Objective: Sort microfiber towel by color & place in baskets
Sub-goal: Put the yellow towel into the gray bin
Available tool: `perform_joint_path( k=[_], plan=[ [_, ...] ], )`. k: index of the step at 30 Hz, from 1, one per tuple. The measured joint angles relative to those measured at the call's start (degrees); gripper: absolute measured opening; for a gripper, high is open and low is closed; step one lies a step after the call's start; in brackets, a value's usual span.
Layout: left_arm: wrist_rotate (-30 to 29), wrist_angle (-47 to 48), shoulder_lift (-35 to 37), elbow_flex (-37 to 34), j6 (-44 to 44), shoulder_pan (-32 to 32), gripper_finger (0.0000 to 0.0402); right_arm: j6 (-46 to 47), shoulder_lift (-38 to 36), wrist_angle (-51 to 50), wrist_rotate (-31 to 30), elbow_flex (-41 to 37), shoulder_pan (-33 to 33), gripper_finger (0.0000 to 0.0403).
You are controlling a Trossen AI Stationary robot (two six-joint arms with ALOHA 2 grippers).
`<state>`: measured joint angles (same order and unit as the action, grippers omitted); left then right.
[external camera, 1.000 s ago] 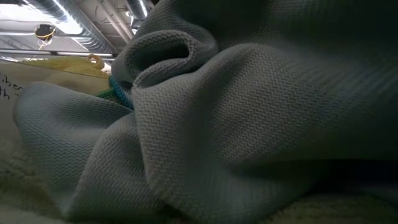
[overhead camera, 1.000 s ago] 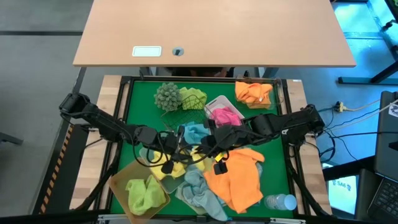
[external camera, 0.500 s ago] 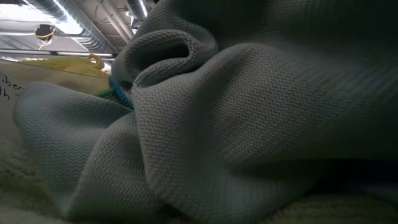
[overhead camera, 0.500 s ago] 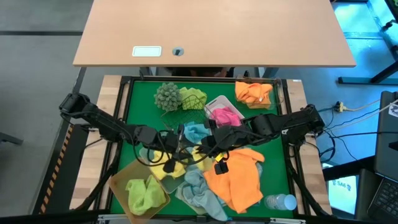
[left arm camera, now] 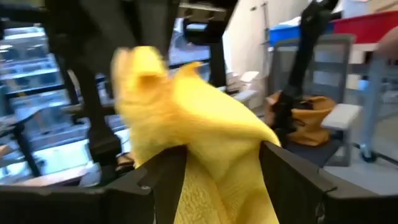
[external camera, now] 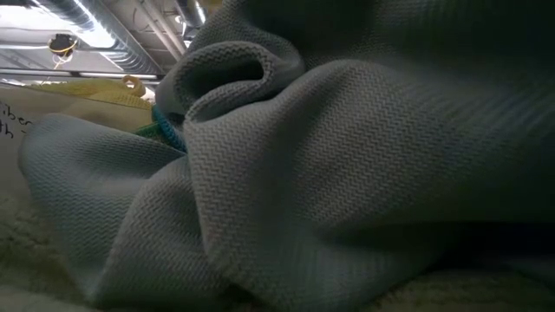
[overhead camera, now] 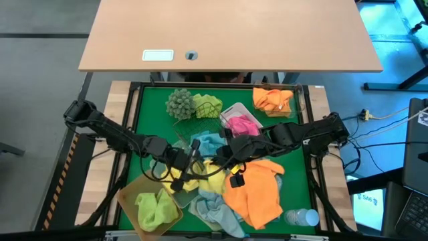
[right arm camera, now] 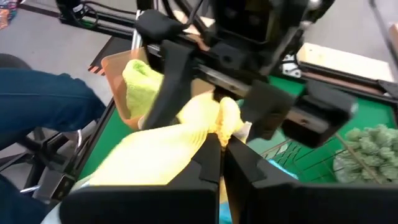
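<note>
High view: green felt table top point(overhead camera: 294, 144) crowded with soft microfiber cloths. Left gripper point(overhead camera: 189, 175) at table centre, over a yellow microfiber towel point(overhead camera: 200, 177); right gripper point(overhead camera: 221, 159) just beside it, pinching the same yellow towel's far corner.

Left wrist view: yellow towel point(left arm camera: 205, 149) bunched between the left gripper's two dark fingers point(left arm camera: 165, 180), spread wide, cloth lying loose between them, not squeezed. Right wrist view: right gripper point(right arm camera: 222, 149) fingers pressed together on a fold of the yellow towel point(right arm camera: 168, 146), left arm's gripper right in front.

Elsewhere on the table, high view:
- amber rectangular basket point(overhead camera: 127, 191) at the near left corner, lime green towel point(overhead camera: 154, 207) inside.
- green wire mesh basket point(overhead camera: 194, 124) at the far side, another lime green cloth point(overhead camera: 207, 106) on it; round grey-green bobbly ball point(overhead camera: 179, 104) touching that cloth.
- frosted clear basket point(overhead camera: 231, 110) with a pink towel point(overhead camera: 242, 124) inside.
- orange towel point(overhead camera: 273, 99) in the far right corner; basket beneath not clear.
- large orange towel point(overhead camera: 257, 191) spread near the right front, light blue towels point(overhead camera: 210, 142) by the grippers and at the front edge point(overhead camera: 212, 206).
- clear plastic bottle point(overhead camera: 302, 217) lying at the near right corner.

Low view: filled by a grey-blue woven cloth point(external camera: 329, 173) close to the lens, ceiling pipes above.
</note>
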<state>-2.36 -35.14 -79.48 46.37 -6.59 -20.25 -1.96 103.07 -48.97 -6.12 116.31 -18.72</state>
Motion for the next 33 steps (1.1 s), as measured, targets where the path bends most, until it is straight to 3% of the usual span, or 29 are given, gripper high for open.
perform_joint_path(
  k=[14,17,23,25,28,33],
  plan=[
    [0.41,-1.14,0.00,0.00,0.44,0.02,0.0190,-2.53,0.00,5.85,1.09,-0.02,0.00,0.0005],
    [0.40,-1.18,0.00,0.00,0.46,0.02,0.0152,-2.51,0.00,5.84,0.66,-0.02,0.00,0.0005],
    [0.37,-1.01,0.00,0.00,1.47,0.02,0.0019,-2.45,0.00,5.40,0.74,-0.02,0.00,0.0005],
    [0.38,0.18,0.22,0.02,3.27,0.07,0.0012,-2.32,0.00,5.11,1.59,-0.02,0.02,0.0009],
    [0.38,2.82,0.68,0.04,3.58,0.07,0.0013,-0.79,0.00,4.44,2.91,-0.02,0.00,0.0034],
    [0.41,11.62,5.00,0.04,6.08,-0.08,0.0005,4.17,0.00,0.55,3.21,-0.02,0.02,0.0115]
  ],
)
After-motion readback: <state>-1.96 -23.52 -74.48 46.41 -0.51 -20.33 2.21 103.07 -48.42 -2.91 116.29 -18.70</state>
